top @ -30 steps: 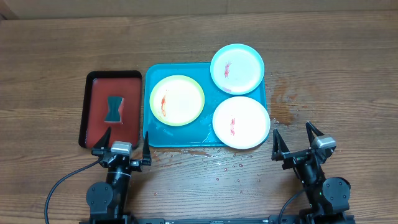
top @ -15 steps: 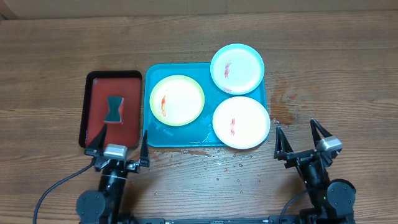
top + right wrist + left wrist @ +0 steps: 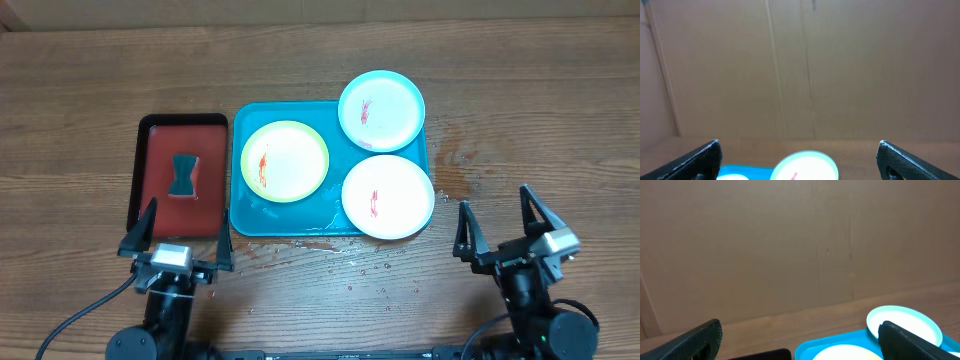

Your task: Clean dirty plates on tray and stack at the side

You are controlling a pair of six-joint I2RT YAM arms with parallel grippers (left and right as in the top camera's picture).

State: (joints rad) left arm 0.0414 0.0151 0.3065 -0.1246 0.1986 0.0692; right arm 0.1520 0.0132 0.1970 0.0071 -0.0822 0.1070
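Worktop (image 3: 560,120): wooden, carries everything.
Tray (image 3: 300,215): turquoise, mid-worktop.
Dirty plates: yellow-green (image 3: 285,161) and white (image 3: 388,197) on the tray, cyan (image 3: 381,110) over its far right corner; all still red-smeared.
Left gripper (image 3: 191,207): spread, empty, drawn back from the tray's near left corner.
Right gripper (image 3: 493,197): spread, empty, retreated right of the tray.
Meaning: cleaning seems not yet begun.

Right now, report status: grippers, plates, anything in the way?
Left gripper, right gripper open, empty. Yellow-green plate, cyan plate, white plate all red-smeared on turquoise tray, none stacked. Path to plates clear.
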